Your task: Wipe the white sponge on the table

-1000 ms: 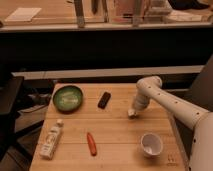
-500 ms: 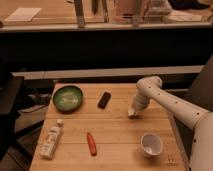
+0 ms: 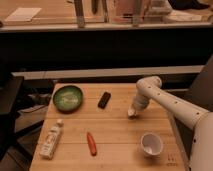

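My gripper (image 3: 132, 113) points down at the right-middle of the light wooden table (image 3: 115, 135), at the end of the white arm (image 3: 165, 100) that reaches in from the right. A small white pad, the white sponge (image 3: 131, 115), shows at the gripper's tip. The gripper is shut on it and holds it against the tabletop. Most of the sponge is hidden by the gripper.
A green bowl (image 3: 68, 97) stands at the back left and a black bar (image 3: 104, 99) at the back middle. A white bottle (image 3: 52, 138) lies at the front left, with an orange carrot-like piece (image 3: 91, 143) beside it. A white cup (image 3: 151, 144) stands at the front right.
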